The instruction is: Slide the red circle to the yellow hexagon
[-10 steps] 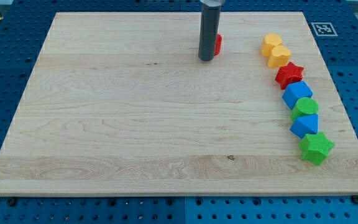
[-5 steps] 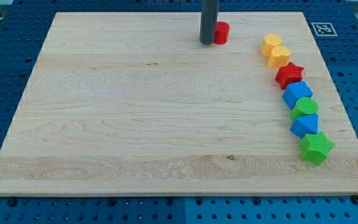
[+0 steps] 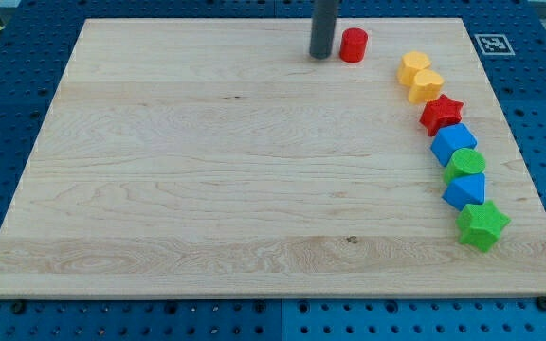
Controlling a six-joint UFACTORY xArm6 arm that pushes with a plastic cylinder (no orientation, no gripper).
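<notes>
The red circle [image 3: 353, 44] stands near the top edge of the wooden board [image 3: 207, 170], right of the middle. My tip [image 3: 321, 55] rests on the board just left of the red circle, a small gap apart. The yellow hexagon [image 3: 412, 68] lies to the right of and a little below the red circle, at the top of a curved row of blocks, touching a yellow heart [image 3: 427, 85].
Below the yellow heart the row runs down the right side: a red star [image 3: 441, 115], a blue block [image 3: 453, 144], a green circle [image 3: 465, 165], a blue block [image 3: 465, 191], a green star [image 3: 482, 225]. A fiducial marker [image 3: 492, 44] sits at the board's top right corner.
The red circle has slid right and up, from behind the rod to stand fully clear of it. My tip has moved up and slightly right, trailing it.
</notes>
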